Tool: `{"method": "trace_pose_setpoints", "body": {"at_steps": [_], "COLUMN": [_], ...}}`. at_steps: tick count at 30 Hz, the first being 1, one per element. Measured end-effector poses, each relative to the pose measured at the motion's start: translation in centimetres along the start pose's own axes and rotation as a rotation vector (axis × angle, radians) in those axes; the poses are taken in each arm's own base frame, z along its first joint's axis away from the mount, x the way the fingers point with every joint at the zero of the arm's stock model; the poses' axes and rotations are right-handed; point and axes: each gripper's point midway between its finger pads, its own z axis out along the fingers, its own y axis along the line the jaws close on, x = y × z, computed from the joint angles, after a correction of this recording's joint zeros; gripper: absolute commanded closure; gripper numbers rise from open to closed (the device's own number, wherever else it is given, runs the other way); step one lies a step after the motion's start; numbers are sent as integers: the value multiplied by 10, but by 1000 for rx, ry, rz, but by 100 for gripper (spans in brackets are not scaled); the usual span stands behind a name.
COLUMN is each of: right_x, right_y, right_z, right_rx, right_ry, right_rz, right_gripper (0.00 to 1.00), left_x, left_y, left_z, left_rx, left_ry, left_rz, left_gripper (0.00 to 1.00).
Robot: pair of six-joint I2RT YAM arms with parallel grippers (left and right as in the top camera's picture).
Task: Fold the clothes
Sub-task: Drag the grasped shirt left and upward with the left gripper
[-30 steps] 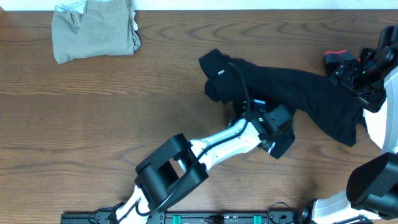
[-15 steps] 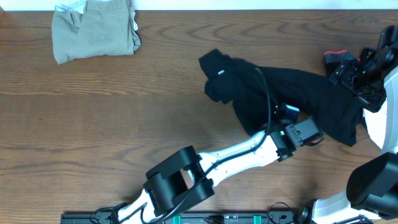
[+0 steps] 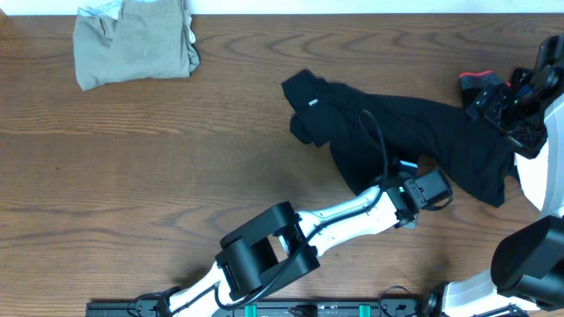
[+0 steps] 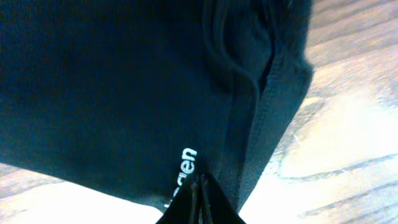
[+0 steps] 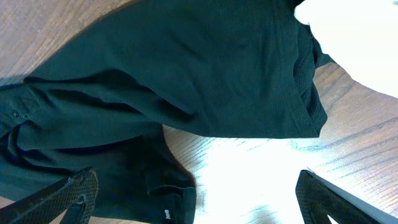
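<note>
The clothes I am working on are a plain black garment, spread crumpled across the right half of the table. My left gripper is shut on its lower hem. The left wrist view shows the fingertips pinched together on the stitched edge, next to white print. The black fabric fills most of that view. My right gripper hovers over the garment's right end. It is open wide, and its fingers are far apart above the dark cloth and bare wood, holding nothing.
A folded khaki garment lies at the back left. A black piece with red-orange trim sits at the far right beside the right arm. The left arm stretches diagonally from the front edge.
The left gripper has shut on the black garment's hem. It moved to the right to reach that edge. The right arm has stayed still.
</note>
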Motion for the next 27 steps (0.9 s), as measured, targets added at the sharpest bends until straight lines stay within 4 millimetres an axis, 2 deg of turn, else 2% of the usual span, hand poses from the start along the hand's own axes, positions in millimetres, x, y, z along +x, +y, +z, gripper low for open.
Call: {"method": "trace_pose_setpoints", "body": {"at_steps": [4,9,14,18,27], "right_x": [0,0,1,2,6], "right_y": [0,0,0,-1,-2], "right_z": [0,0,0,0,0], "right_rx": [0,0,2,3,10], "right_ry": [0,0,4,7,24], "right_rz": [0,0,0,0,1], "right_gripper": [1,1,1,1,1], "left_x": [7,8,13,9,-17], "left_y": [2,6,29,66,187], "left_z": [9,10,7,2,-14], "left_rx": [-9,-4,-61,-132,-293], "left_ry": [28,55,130,200,330], "left_rz": [-7,-22,-57,-124,-375], "left_gripper": [94,94,94,95,94]}}
